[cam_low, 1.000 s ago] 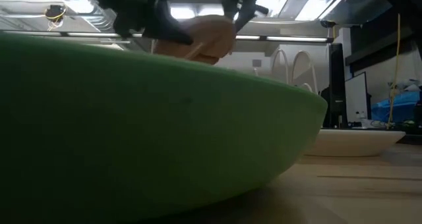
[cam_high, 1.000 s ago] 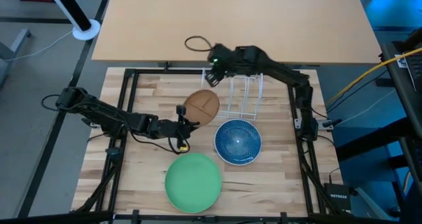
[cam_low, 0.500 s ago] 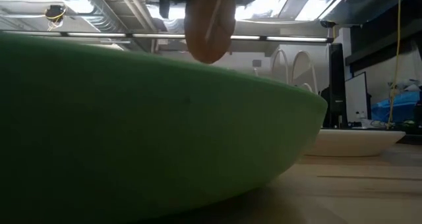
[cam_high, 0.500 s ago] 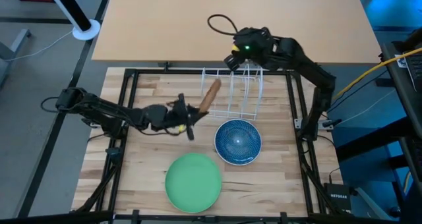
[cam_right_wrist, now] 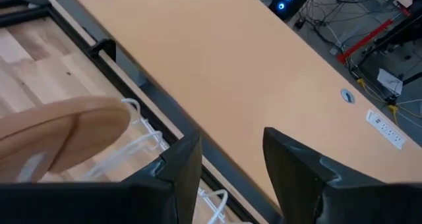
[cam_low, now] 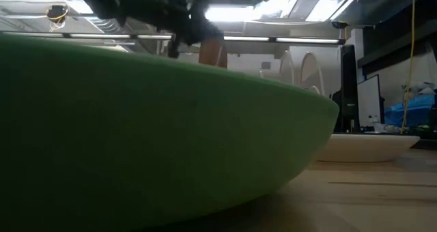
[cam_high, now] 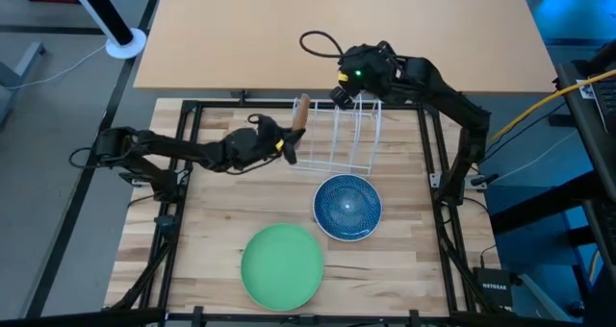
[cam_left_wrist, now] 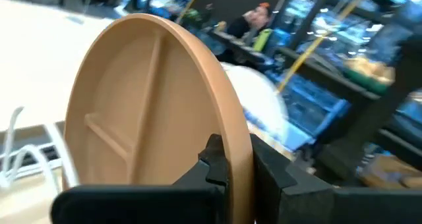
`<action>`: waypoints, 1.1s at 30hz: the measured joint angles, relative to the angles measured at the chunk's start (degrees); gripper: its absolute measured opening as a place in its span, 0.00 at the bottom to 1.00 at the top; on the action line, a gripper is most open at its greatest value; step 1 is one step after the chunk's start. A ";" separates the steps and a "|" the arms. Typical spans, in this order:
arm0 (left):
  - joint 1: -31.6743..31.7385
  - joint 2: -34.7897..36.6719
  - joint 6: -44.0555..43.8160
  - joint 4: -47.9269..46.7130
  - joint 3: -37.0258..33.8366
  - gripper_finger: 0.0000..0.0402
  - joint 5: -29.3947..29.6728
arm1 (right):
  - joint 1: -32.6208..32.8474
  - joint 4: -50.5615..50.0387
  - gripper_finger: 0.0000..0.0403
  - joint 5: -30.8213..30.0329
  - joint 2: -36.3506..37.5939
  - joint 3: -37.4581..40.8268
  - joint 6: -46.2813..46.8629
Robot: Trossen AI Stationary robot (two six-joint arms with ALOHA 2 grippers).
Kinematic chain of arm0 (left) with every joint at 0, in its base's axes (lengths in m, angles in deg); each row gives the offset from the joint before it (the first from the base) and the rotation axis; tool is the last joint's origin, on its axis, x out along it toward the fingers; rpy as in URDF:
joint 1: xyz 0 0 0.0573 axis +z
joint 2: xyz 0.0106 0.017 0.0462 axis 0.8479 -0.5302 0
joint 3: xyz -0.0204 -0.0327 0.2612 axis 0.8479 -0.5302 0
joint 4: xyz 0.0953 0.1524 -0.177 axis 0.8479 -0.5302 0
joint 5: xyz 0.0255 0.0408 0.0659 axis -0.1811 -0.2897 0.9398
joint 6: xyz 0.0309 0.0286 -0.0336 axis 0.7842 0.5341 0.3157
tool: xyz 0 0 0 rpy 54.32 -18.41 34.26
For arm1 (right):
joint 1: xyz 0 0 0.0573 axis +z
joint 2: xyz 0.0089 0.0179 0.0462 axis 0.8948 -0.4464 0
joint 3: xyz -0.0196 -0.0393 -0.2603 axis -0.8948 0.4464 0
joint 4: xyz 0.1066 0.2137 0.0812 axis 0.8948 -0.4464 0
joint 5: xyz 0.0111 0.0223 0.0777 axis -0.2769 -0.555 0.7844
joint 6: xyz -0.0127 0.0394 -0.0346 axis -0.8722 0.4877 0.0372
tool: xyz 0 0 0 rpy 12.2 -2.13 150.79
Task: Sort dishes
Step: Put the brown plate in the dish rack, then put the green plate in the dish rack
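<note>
While the left gripper (cam_high: 286, 146) pinches the rim of the brown wood-like plate (cam_high: 300, 114), that plate is held on edge in the air above the left end of the white wire rack (cam_high: 339, 135), at the far middle of the wooden table (cam_high: 212, 212). In the left wrist view the two dark fingers (cam_left_wrist: 214, 168) clamp the plate's (cam_left_wrist: 142, 105) edge from both sides, its divided face turned toward the camera. The left arm reaches in from the table's left side. The right gripper (cam_high: 339, 94) hangs over the far edge of the rack, just right of the plate's top, and holds nothing; in the right wrist view its fingers (cam_right_wrist: 181, 168) are spread apart, with the plate (cam_right_wrist: 62, 135) and the rack wires (cam_right_wrist: 148, 141) seen beyond them. The blue speckle-patterned dish (cam_high: 346, 207) lies flat on the table just near of the rack. The large plain green plate (cam_high: 281, 265) lies flat at the near middle, to the near left of the blue dish and apart from it. In the low view the green plate (cam_low: 150, 136) fills most of the picture, and the blue dish's pale side (cam_low: 369, 149) shows at right behind it.
</note>
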 joint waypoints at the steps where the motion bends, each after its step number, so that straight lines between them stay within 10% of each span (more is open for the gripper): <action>1: 0.84 -0.82 -1.04 -0.04 0.00 0.05 -0.02 | 0.00 0.04 0.41 -0.01 0.00 0.42 0.00; 25: 4.85 -10.33 -0.91 3.41 -0.02 0.40 -0.75 | 0.00 -0.22 0.41 1.54 0.00 8.71 -0.02; 33: 4.11 -7.01 11.20 10.09 -0.02 0.44 -0.92 | 0.09 -4.75 0.41 3.11 0.00 8.71 -0.01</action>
